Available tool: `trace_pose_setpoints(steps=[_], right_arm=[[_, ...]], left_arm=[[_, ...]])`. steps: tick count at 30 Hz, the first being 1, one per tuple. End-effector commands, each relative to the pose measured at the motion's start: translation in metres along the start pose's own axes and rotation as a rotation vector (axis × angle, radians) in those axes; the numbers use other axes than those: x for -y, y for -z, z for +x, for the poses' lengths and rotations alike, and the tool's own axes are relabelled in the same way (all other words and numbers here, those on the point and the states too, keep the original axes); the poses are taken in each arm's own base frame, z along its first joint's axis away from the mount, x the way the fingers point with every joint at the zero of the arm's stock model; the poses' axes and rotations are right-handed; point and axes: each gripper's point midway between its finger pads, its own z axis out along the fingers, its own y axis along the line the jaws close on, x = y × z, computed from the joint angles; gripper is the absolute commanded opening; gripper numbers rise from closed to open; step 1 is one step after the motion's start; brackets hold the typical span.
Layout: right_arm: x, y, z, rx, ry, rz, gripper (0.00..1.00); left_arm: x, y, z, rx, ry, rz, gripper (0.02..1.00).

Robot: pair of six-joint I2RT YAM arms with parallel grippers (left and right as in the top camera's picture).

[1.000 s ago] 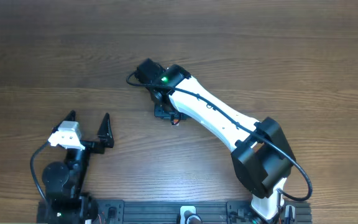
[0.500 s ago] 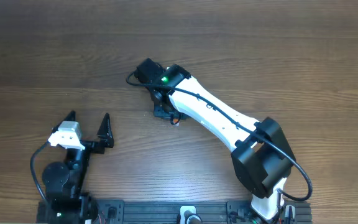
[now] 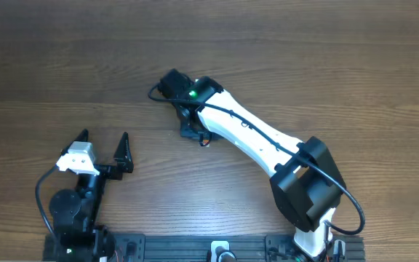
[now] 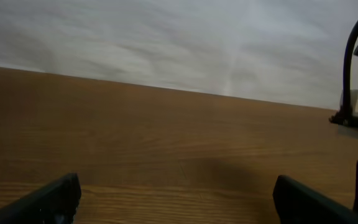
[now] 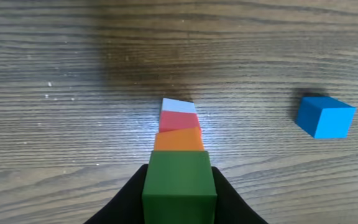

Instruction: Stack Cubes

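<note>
While gripping green cube [image 5: 179, 186] in right jaws, poised above stacked orange cube [image 5: 178, 140], red cube [image 5: 179, 121], white cube [image 5: 179, 106]; blue cube [image 5: 325, 116] apart; left jaws wide.

The table [image 5: 55, 74] is dark brown wood, streaked all over with fine, straight grain lines. The right gripper [image 5: 179, 171] has black fingers, and the green cube [image 5: 179, 190] between them is a deep, plain green. Beyond it show an orange cube [image 5: 178, 140], a red cube [image 5: 178, 121] and a pale, nearly white cube [image 5: 179, 106]. A blue cube [image 5: 325, 116] is bright and unpatterned. The right arm [image 3: 246, 135] is white with black joints, a black cable and a small green light [image 3: 193, 93]. The left gripper [image 3: 105, 138] is black, with a whitish-grey block [image 3: 78, 155] behind it. The wall [image 4: 166, 37] is plain off-white.
</note>
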Motion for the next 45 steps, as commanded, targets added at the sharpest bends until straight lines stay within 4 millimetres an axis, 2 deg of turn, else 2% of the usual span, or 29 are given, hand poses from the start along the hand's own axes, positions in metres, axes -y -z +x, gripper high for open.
trace_pose_setpoints(steps=[1, 6, 8, 11, 17, 20, 23, 28, 32, 35, 36, 37, 40, 41, 43, 45], right_arm=[[0.002, -0.010, 0.002, -0.021, -0.001, 0.013, 0.248], [0.001, -0.010, 0.002, -0.019, -0.001, 0.011, 0.266], [0.002, -0.010, 0.002, -0.019, -0.001, 0.011, 0.314], [0.002, -0.010, 0.002, -0.019, -0.001, 0.011, 0.496], [0.002, -0.010, 0.002, -0.019, -0.001, 0.011, 0.634], [0.001, -0.009, 0.001, -0.016, -0.001, 0.007, 0.822], [-0.003, 0.003, -0.007, 0.017, 0.022, -0.020, 0.982], [-0.003, 0.046, -0.029, 0.113, 0.061, -0.093, 0.991], [0.031, 0.085, -0.044, 0.191, 0.019, -0.080, 0.991], [0.060, 0.103, -0.046, 0.202, -0.007, -0.065, 0.993], [0.075, 0.108, -0.044, 0.194, -0.016, -0.051, 0.993], [0.084, 0.109, -0.042, 0.182, -0.024, -0.039, 0.993], [0.108, 0.098, -0.035, 0.131, -0.041, 0.006, 0.993], [0.121, 0.084, -0.030, 0.093, -0.058, 0.036, 0.993], [0.129, 0.067, -0.026, 0.064, -0.072, 0.053, 0.991], [0.128, 0.048, -0.021, 0.037, -0.058, 0.035, 0.991]], left_arm=[[0.000, 0.000, 0.002, -0.002, -0.014, 0.004, 0.998], [0.000, 0.000, 0.002, -0.002, -0.014, 0.004, 1.000], [0.000, 0.000, 0.002, -0.002, -0.014, 0.004, 1.000], [0.000, 0.000, 0.002, -0.002, -0.014, 0.004, 1.000], [0.000, 0.000, 0.002, -0.002, -0.014, 0.004, 1.000], [0.000, 0.000, 0.002, -0.002, -0.014, 0.004, 1.000], [0.000, 0.000, 0.002, -0.002, -0.014, 0.004, 0.998], [0.000, 0.000, 0.002, -0.002, -0.014, 0.004, 1.000], [0.000, 0.000, 0.002, -0.002, -0.014, 0.004, 1.000], [0.000, 0.000, 0.002, -0.002, -0.014, 0.004, 1.000], [0.000, 0.000, 0.002, -0.002, -0.014, 0.004, 1.000], [0.000, 0.000, 0.002, -0.002, -0.014, 0.004, 1.000], [0.000, 0.000, 0.002, -0.002, -0.014, 0.004, 1.000], [0.000, 0.000, 0.002, -0.002, -0.014, 0.004, 1.000], [0.000, 0.000, 0.002, -0.002, -0.014, 0.004, 1.000], [0.000, 0.000, 0.002, -0.002, -0.014, 0.004, 1.000]])
